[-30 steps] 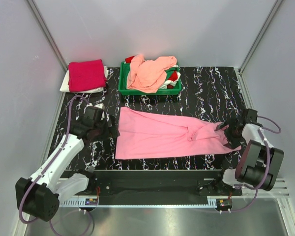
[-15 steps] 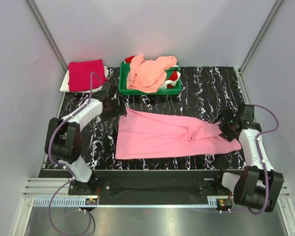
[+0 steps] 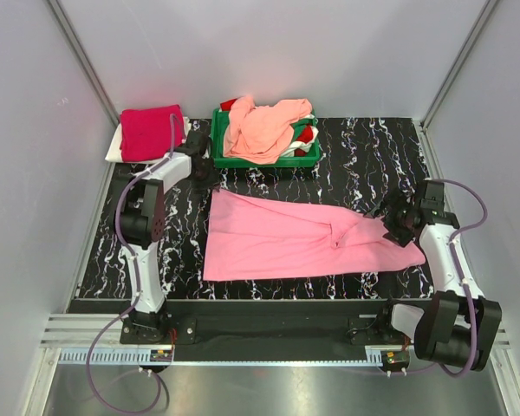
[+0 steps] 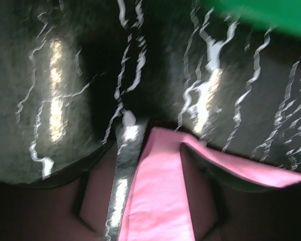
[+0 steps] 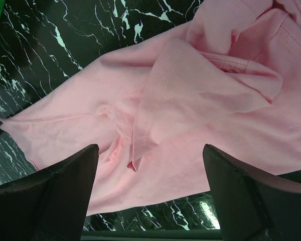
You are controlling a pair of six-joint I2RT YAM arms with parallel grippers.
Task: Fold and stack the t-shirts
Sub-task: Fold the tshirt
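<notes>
Position of work: the pink t-shirt [image 3: 286, 238] lies flat on the surface [image 3: 373, 156], already narrowed into a long band running left to right, well short of a finished fold. At its far left corner, just in front of the green tray [image 3: 260, 163], sits the left tool [image 3: 206, 179]. The left wrist view shows that corner lying between the fingers [image 4: 231, 201], which stand partly apart; no pinch on the cloth is evident. Over the opposite end hangs the right tool [image 5: 149, 150], spread wide, with a loose sleeve flap [image 5: 190, 100] and bunched cloth directly beneath. It holds nothing.

Assessment of placement: one tool at each end suggests the band is to be gripped at both ends, either to straighten it or to bring one end over the other. The right end is rumpled, so a clean fold likely requires that flap to be flattened or caught with the layer below.

Containers: the green tray stands at the far edge of the surface. A crumpled peach t-shirt [image 3: 260, 130] fills most of it and spills over the rim. Red, white and green cloth [image 3: 305, 134] shows beneath at the right; those items cannot be identified. The finished stack lies outside the tray, at the far left corner: a crimson t-shirt [image 3: 152, 132] folded on top of a white t-shirt [image 3: 114, 152], whose edge shows at the left side.
</notes>
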